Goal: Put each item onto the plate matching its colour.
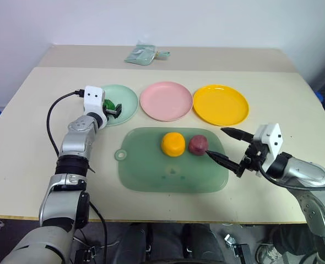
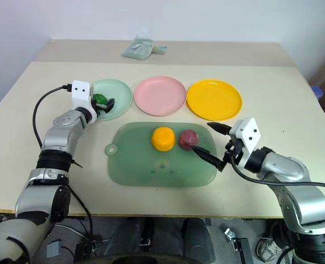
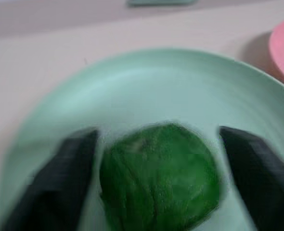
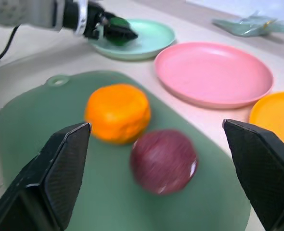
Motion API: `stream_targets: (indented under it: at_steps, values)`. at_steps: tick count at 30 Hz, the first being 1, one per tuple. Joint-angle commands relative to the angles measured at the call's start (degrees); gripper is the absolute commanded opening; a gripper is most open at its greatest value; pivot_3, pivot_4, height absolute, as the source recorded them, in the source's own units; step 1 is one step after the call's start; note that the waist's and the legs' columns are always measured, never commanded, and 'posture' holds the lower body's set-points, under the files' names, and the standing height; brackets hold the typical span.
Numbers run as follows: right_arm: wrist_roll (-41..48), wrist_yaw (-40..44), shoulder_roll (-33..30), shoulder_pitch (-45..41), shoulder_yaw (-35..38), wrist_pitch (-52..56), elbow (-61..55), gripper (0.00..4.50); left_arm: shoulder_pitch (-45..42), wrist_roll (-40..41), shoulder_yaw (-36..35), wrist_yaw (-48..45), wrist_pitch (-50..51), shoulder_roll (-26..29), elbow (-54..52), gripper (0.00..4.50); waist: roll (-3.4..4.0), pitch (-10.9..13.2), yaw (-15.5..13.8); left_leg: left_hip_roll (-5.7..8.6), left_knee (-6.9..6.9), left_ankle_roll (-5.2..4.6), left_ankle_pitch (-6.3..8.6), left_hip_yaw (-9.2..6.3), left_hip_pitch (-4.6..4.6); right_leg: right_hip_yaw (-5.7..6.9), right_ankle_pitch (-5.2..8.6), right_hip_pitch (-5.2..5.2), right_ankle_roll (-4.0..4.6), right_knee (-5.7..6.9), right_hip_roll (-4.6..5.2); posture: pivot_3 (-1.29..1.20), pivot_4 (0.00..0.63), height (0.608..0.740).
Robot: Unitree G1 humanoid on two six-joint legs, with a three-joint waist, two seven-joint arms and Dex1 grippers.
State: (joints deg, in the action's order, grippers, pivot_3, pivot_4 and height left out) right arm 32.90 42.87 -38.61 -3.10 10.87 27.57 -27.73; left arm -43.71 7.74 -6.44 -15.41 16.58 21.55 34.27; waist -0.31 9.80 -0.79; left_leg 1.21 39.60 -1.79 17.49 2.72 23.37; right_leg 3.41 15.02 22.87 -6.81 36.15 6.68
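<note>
My left gripper [image 1: 114,108] hangs over the near left part of the mint green plate [image 1: 128,99], open around the bumpy dark green item [image 3: 159,175], which sits in the gap between its fingers. The smooth orange item [image 1: 173,144] and the dull purple-red item [image 1: 198,144] sit side by side on the translucent green tray [image 1: 151,176]. My right gripper [image 1: 226,144] is open, level and pointing left, its fingertips just right of the purple-red item, not touching it. The pink plate [image 1: 166,100] and yellow plate [image 1: 220,104] stand bare in the row behind the tray.
A crumpled pale green bag [image 1: 143,55] lies at the table's far edge. A black cable [image 1: 53,113] loops out from my left wrist. Bare tabletop lies to the left of the tray and to the right of the yellow plate.
</note>
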Motion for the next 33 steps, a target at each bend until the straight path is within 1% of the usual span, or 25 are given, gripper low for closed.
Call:
stream_targets:
  at_steps: [1, 4, 7, 11, 13, 17, 21, 23, 26, 31, 33]
  values:
    - [1.7, -1.9, 0.8, -2.4, -1.5, 2.4, -2.9, 4.5, -0.9, -0.4, -1.9, 1.3, -2.6, 1.4, -2.2, 4.46, 0.0, 0.0, 0.0, 0.0, 0.02, 0.0, 0.0, 0.0, 0.0, 0.0, 0.0, -0.01, 0.0, 0.0, 0.0, 0.0, 0.15, 0.74]
    - [1.0, -3.5, 1.8, -4.8, -4.9, 3.9, -5.1, 4.5, 1.4, 1.2, -4.1, 1.1, -3.2, 2.3, -6.3, 4.46, 0.0, 0.0, 0.1, 0.0, 0.03, 0.0, 0.0, 0.0, 0.01, 0.0, 0.0, 0.0, -0.01, 0.0, 0.01, 0.0, 0.15, 0.74]
    - [-3.0, -5.6, 2.3, -7.6, -9.5, 4.5, -5.0, 4.5, 5.3, 3.6, -6.8, -0.2, -3.0, 3.3, -13.5, 4.46, 0.0, 0.0, 0.2, -0.03, 0.02, 0.02, 0.0, 0.01, 0.01, -0.01, 0.0, 0.04, 0.0, 0.02, 0.01, 0.0, 0.15, 0.74]
    - [-6.2, -4.5, 2.7, -10.1, -13.2, 2.6, -1.9, 4.5, 15.5, 6.7, -6.6, -9.6, -4.0, 7.5, -28.1, 4.46, 0.0, 0.0, 0.3, -0.02, 0.02, 0.03, 0.0, 0.01, 0.01, -0.01, 0.0, 0.05, 0.0, 0.01, 0.03, 0.0, 0.15, 0.74]
    - [-7.5, -3.1, 2.7, -12.0, -15.4, 2.0, -0.1, 4.5, 21.4, 10.9, -6.2, -16.4, -2.1, 9.7, -35.8, 4.46, 0.0, 0.0, 0.2, -0.01, 0.02, 0.03, 0.0, 0.01, 0.01, -0.01, 0.0, 0.03, 0.0, 0.0, 0.06, 0.0, 0.15, 0.74]
    - [-11.2, -1.7, 3.4, -16.1, -20.9, 2.4, 3.2, 4.5, 31.3, 16.1, -3.9, -25.9, 1.7, 13.8, -46.9, 4.46, 0.0, 0.0, 0.3, -0.02, 0.07, 0.03, 0.01, -0.03, 0.0, -0.01, 0.0, -0.02, 0.01, -0.01, 0.09, 0.0, 0.15, 0.74]
    - [-16.2, -5.2, 6.6, -23.0, -25.2, 6.7, 8.3, 4.5, 40.7, 20.8, -0.8, -33.6, 5.9, 17.9, -56.9, 4.46, 0.04, 0.0, 0.5, -0.05, 0.05, 0.04, 0.01, -0.03, 0.0, -0.02, 0.01, 0.02, 0.03, 0.0, 0.08, 0.0, 0.15, 0.74]
    - [-16.9, -6.0, 7.4, -24.5, -25.7, 9.2, 9.1, 4.5, 43.4, 21.6, -0.1, -35.3, 6.9, 18.9, -59.5, 4.46, 0.04, 0.0, 0.5, -0.05, 0.04, 0.04, 0.01, -0.03, 0.01, -0.05, 0.01, 0.05, 0.04, 0.01, 0.12, 0.0, 0.15, 0.74]
    - [-16.6, -6.1, 7.8, -25.4, -26.2, 13.7, 8.9, 4.5, 46.5, 20.8, 0.9, -36.6, 6.4, 20.1, -61.5, 4.46, 0.04, 0.0, 0.3, -0.05, 0.02, 0.03, 0.02, -0.05, 0.02, -0.07, 0.02, 0.05, 0.05, -0.02, 0.14, 0.0, 0.15, 0.74]
    - [-16.7, -6.2, 8.7, -26.0, -26.6, 17.7, 8.6, 4.5, 46.8, 21.8, 1.3, -35.9, 6.8, 18.8, -63.0, 4.46, 0.05, 0.0, 0.3, -0.04, 0.02, 0.02, 0.02, -0.05, 0.02, -0.08, 0.01, 0.06, 0.06, -0.03, 0.16, 0.0, 0.15, 0.74]
    - [-16.2, -6.5, 9.7, -26.4, -26.1, 19.2, 8.0, 3.93, 46.2, 21.5, 2.0, -35.3, 6.6, 17.9, -63.3, 4.5, 0.05, 0.0, 0.4, -0.04, 0.01, 0.02, 0.02, -0.04, 0.02, -0.09, 0.01, 0.07, 0.06, -0.02, 0.16, 0.0, 0.15, 0.74]
